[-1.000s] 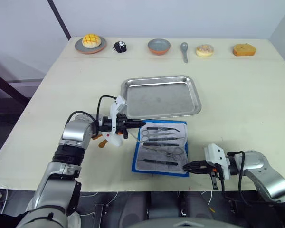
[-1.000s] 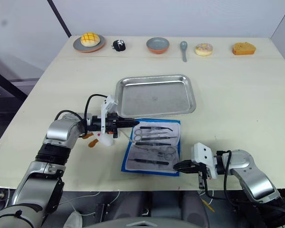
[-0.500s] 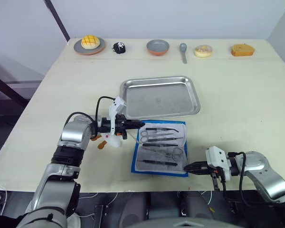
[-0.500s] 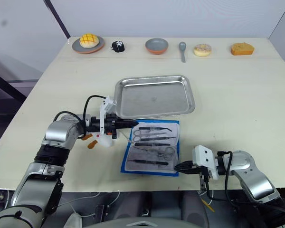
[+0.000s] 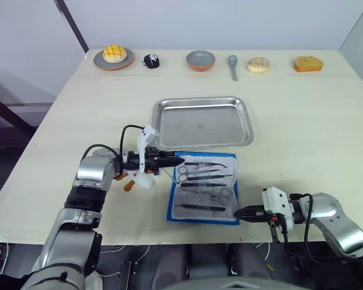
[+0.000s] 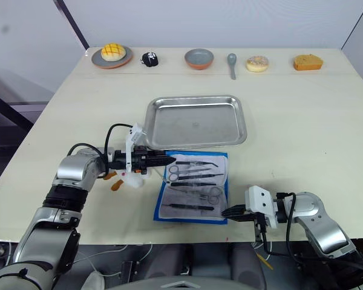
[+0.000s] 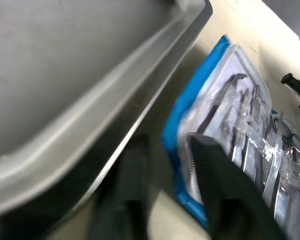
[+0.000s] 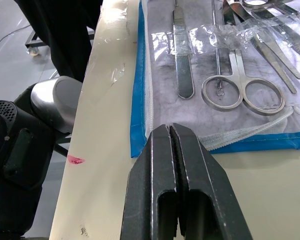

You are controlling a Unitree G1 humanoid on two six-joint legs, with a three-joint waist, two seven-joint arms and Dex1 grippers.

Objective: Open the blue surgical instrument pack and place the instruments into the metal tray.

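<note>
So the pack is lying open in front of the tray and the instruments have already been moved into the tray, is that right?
Not quite. The blue surgical instrument pack does lie open in front of the metal tray, but the instruments are on the pack's lining; the left eye view shows none in the tray.

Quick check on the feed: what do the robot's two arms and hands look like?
Both arms are silver-grey metal shells with black joints and looping black cables. Each wrist carries a white block ahead of two black fingers: left hand, right hand. An orange piece shows under the left wrist.
</note>
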